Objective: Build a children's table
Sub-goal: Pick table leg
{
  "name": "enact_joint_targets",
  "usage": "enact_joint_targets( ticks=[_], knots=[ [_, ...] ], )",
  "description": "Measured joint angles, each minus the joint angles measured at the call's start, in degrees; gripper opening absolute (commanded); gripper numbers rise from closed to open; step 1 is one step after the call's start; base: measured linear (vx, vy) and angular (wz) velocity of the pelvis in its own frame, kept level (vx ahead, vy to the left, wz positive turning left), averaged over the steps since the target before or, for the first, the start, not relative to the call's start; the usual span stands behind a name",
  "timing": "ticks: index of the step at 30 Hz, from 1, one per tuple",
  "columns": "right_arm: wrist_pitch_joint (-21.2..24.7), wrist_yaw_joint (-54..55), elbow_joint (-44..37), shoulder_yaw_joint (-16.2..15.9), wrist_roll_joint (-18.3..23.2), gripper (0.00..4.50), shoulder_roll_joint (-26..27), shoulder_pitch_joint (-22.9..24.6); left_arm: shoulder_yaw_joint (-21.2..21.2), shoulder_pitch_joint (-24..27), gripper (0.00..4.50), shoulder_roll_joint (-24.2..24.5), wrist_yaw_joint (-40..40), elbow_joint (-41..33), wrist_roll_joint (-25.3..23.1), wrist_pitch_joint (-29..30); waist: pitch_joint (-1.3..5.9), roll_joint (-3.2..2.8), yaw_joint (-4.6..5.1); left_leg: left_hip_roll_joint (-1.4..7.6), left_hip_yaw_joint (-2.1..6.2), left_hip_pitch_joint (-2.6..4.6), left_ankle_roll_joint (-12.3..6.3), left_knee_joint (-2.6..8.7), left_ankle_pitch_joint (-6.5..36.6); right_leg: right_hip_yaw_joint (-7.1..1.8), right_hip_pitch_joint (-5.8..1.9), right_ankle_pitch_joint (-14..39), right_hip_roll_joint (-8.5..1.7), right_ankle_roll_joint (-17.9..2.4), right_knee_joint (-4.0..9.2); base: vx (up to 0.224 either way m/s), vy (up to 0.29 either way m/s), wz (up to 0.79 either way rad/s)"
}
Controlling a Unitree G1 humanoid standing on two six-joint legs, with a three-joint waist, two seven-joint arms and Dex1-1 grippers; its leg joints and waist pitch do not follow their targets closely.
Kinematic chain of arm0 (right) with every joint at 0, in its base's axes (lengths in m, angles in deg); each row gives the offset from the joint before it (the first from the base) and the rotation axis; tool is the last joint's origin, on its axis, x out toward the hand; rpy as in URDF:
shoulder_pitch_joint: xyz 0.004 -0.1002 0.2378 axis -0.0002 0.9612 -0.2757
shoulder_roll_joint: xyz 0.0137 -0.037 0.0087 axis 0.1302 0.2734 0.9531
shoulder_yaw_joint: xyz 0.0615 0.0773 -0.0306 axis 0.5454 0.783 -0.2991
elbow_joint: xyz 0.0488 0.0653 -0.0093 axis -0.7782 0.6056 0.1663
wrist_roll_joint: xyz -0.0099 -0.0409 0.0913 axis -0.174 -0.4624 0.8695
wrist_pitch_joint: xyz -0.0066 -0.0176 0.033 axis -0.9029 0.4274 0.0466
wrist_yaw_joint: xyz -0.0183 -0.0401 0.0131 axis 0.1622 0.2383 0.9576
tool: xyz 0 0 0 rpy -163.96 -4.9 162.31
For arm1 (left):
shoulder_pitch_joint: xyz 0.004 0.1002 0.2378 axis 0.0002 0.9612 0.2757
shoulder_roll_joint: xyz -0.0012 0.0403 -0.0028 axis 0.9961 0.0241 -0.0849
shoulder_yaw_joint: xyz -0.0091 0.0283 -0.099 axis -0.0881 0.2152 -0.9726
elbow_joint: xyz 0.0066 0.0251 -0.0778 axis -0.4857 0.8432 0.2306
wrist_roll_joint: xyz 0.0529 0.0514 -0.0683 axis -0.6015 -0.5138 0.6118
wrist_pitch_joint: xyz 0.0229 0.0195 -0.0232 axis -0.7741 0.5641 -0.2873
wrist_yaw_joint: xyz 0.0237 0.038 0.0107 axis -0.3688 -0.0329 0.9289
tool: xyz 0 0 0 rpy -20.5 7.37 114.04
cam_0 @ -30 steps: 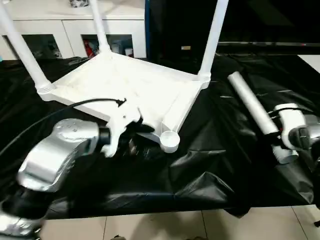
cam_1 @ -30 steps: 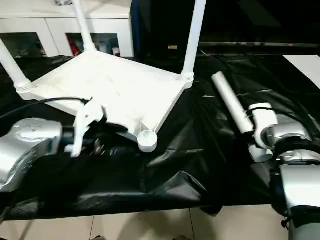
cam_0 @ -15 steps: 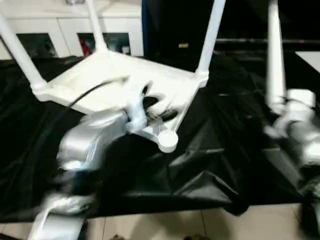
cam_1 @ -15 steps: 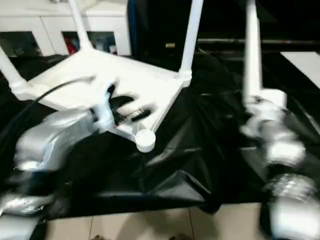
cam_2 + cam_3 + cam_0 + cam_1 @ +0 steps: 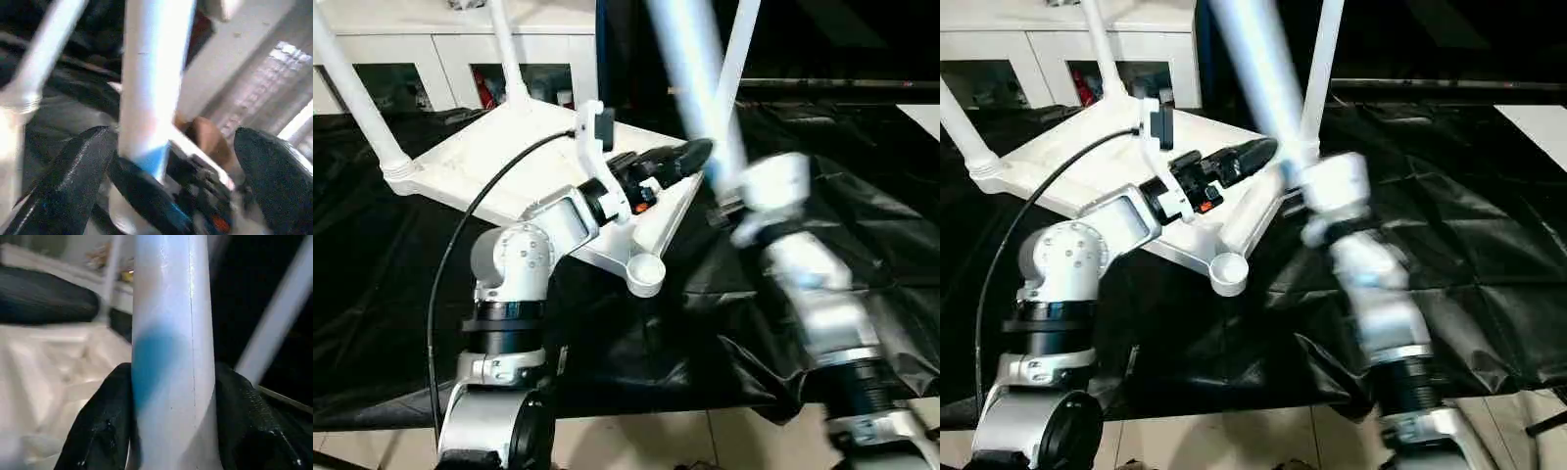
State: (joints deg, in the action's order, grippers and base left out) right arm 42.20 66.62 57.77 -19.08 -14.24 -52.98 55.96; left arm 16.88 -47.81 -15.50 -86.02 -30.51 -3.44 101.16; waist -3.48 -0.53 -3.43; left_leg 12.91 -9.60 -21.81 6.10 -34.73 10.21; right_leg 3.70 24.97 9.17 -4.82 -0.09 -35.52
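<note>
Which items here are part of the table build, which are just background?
Job:
table top, upside down
three fitted legs, e.g.
loose leg, clamped in right gripper
empty corner socket
left gripper

Background:
white cabinet
black sheet

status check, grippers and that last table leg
Right gripper shut on fourth leg, lifted off the cloth. Left gripper open beside it. Near corner socket empty; three legs fitted.
</note>
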Motion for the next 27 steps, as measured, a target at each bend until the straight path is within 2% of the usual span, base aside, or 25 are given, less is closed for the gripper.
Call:
enact_joint_targets(
  ticks=[5, 13, 14, 17, 18, 27],
  knots=[
    [0.28, -0.14, 1.15, -4.74, -4.3, 1.89, 0.85, -0.01, -4.03, -1.74, 4.5, -1.02, 5.56, 3.9, -0.76, -3.75, -0.02, 0.47, -0.06, -0.01, 0.03, -0.23, -0.12, 0.03, 0.05, 0.03, 0.0, -0.37, 0.0, -0.22, 0.44, 0.0, 0.0, 0.0],
    [4.22, 1.06, 4.89, -7.97, -9.05, 1.89, 1.76, -1.42, -8.03, -3.34, 4.5, -2.49, 11.19, 6.9, -0.37, -9.07, -0.08, 1.15, -0.12, -0.03, 0.02, -0.2, -0.21, -0.03, 0.09, 0.03, 0.03, -0.42, -0.05, -0.21, 0.5, 0.0, 0.0, 0.0],
    [4.48, 1.92, 6.28, -8.69, -10.1, 1.89, 2.13, -2.62, -10.25, -3.64, 4.33, -3.57, 12.65, 7.09, 1.35, -9.06, -0.08, 1.17, -0.09, -0.03, 0.02, -0.2, -0.2, -0.08, 0.09, 0.03, 0.03, -0.45, -0.05, -0.22, 0.48, 0.0, 0.0, 0.0],
    [4.75, 3.16, 6.93, -9.77, -12.44, 1.89, 2.14, -4.13, -12.35, -4.06, 4.13, -4.04, 14.6, 7.1, 3.24, -9.05, -0.07, 1.22, -0.07, -0.03, 0.01, -0.2, -0.2, -0.08, 0.09, 0.02, 0.02, -0.48, -0.05, -0.23, 0.48, 0.0, 0.0, 0.0],
    [4.82, 3.43, 7.23, -9.91, -13.06, 1.89, 2.21, -4.4, -12.37, -4.06, 3.91, -4.06, 14.95, 7.04, 3.39, -9.05, -0.08, 1.3, -0.08, -0.02, 0.01, -0.19, -0.2, -0.08, 0.08, 0.03, 0.03, -0.48, -0.05, -0.23, 0.47, 0.0, 0.0, 0.0],
    [7.43, 5.82, 9.49, -10.69, -15.47, 1.89, 4.13, -5.34, -12.08, -3.64, 3.19, -4.22, 17.49, 7.07, 2.52, -8.76, -0.16, 1.73, -0.11, -0.02, 0.02, -0.17, -0.21, -0.14, 0.09, 0.02, 0.05, -0.51, -0.05, -0.22, 0.46, 0.0, 0.0, 0.0]
  ],
)
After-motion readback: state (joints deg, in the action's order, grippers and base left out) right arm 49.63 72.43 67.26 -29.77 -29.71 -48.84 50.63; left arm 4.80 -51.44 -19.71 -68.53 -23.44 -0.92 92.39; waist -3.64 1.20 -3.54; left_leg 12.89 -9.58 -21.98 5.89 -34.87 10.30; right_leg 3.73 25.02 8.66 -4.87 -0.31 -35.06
